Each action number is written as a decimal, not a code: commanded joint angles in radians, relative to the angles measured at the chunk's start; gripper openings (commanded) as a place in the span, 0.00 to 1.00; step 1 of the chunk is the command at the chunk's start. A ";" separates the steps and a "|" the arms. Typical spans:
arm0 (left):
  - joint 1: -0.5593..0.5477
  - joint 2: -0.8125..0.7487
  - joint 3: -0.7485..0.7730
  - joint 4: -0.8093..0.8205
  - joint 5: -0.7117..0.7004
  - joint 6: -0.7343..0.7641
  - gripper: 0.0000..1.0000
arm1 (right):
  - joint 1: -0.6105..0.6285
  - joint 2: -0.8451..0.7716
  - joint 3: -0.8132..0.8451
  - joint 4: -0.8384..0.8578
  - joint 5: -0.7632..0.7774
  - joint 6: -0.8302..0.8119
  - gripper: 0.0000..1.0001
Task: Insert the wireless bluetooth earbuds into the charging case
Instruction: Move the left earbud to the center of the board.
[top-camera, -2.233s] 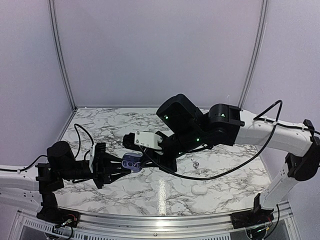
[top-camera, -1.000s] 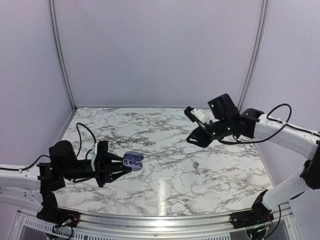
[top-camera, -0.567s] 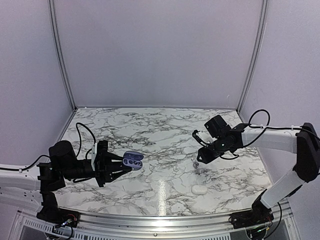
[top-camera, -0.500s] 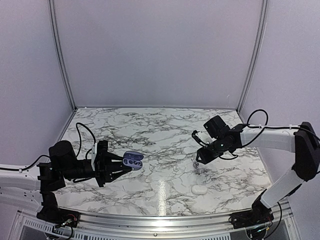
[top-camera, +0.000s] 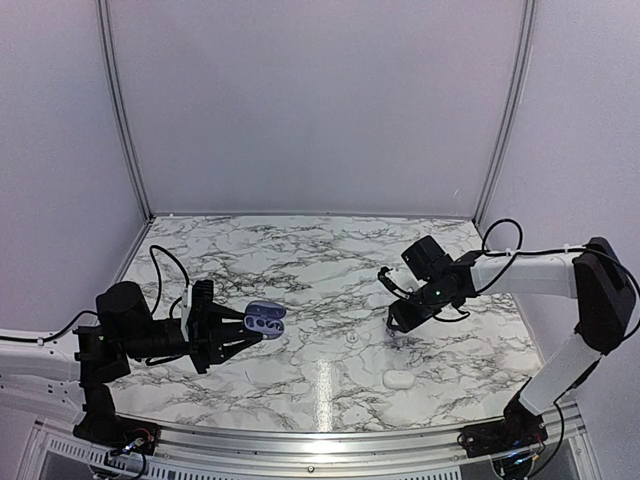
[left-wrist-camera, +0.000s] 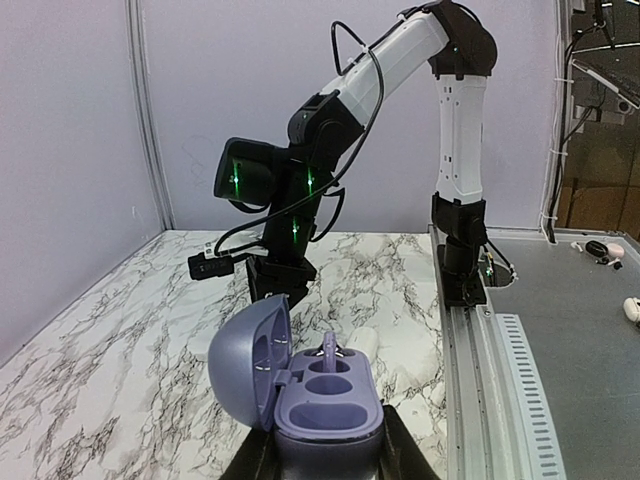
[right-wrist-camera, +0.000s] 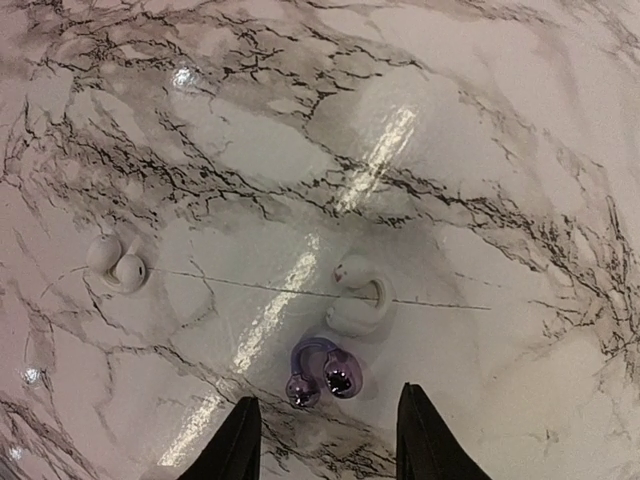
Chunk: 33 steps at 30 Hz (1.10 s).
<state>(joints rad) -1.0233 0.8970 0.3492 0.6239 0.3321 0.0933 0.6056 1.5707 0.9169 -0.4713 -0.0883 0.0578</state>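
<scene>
High rear overview; left wrist low across shared marble table (top-camera: 300, 260); right wrist close, straight down.

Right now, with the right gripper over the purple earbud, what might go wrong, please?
1. The purple earbud is small, rounded and glossy, so it may squirt out when the right gripper closes.
2. A white earbud lies just beside it and could get knocked or caught.
3. The left gripper holds the open purple charging case only by its base, so pushing a bud in may tilt it.
</scene>
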 joint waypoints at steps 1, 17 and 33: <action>0.005 -0.009 -0.007 0.043 -0.005 0.003 0.00 | -0.008 0.016 0.014 0.016 -0.025 -0.006 0.35; 0.006 -0.011 -0.007 0.045 -0.007 0.006 0.00 | -0.041 0.054 -0.005 0.048 -0.019 0.002 0.26; 0.006 -0.027 -0.022 0.045 -0.021 0.004 0.00 | -0.017 0.089 0.027 0.068 -0.182 -0.083 0.06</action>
<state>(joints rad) -1.0225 0.8829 0.3389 0.6247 0.3199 0.0937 0.5739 1.6505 0.9054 -0.4191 -0.2062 0.0170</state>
